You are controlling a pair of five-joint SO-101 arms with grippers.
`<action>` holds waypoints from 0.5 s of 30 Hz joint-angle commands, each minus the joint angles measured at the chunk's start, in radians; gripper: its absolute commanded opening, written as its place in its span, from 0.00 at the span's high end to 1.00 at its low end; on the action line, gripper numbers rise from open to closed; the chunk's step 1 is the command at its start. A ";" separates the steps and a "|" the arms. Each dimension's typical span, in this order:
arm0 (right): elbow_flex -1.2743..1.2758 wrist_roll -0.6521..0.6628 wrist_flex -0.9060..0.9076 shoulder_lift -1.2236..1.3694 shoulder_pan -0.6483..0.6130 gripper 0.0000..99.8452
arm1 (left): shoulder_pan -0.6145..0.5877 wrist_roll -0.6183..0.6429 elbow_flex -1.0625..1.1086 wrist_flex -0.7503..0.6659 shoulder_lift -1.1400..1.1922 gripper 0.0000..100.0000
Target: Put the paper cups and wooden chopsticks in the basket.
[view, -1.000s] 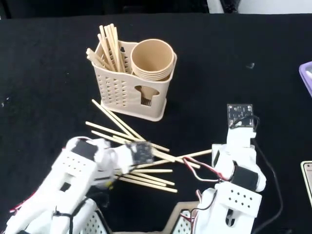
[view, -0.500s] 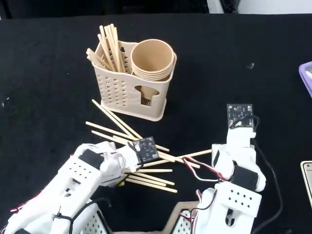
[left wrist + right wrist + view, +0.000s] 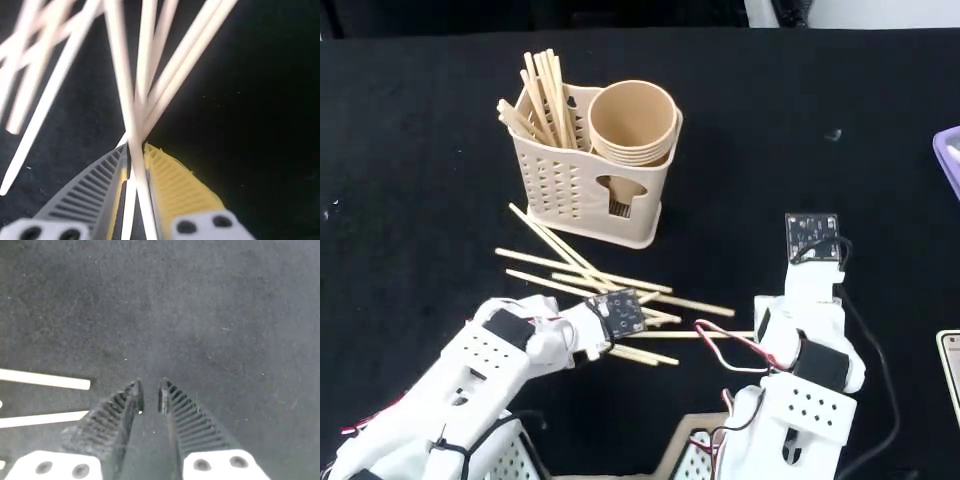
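A cream slotted basket stands at the table's back left. It holds a stack of paper cups and a bunch of wooden chopsticks. Several loose chopsticks lie scattered in front of it. My left gripper sits over the near end of that pile. In the left wrist view its grey and yellow fingers are shut on two or three chopsticks that fan out beyond the left gripper. My right gripper rests slightly open over bare cloth with nothing in it, to the right of the pile.
A black cloth covers the table. A purple object pokes in at the right edge, with a pale flat thing below it. Two chopstick ends lie beside the right gripper.
The left gripper has pushed forward into the pile and shut on some chopsticks. The loose chopsticks have shifted and turned. The right arm has kept still.
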 commanded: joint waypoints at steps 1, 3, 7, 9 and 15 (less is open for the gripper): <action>-0.005 -0.008 -0.023 -0.018 -0.017 0.93 | 0.012 0.012 -0.007 0.031 -0.009 0.96; -0.005 -0.008 -0.023 -0.018 -0.017 0.93 | 0.013 0.011 -0.028 0.072 -0.009 0.96; -0.005 -0.008 -0.023 -0.018 -0.017 0.93 | 0.013 -0.002 -0.110 0.230 -0.009 0.96; -0.005 -0.008 -0.023 -0.018 -0.017 0.93 | 0.013 -0.043 -0.165 0.324 -0.009 0.96; -0.005 -0.008 -0.023 -0.018 -0.017 0.93 | 0.013 -0.061 -0.360 0.523 -0.009 0.97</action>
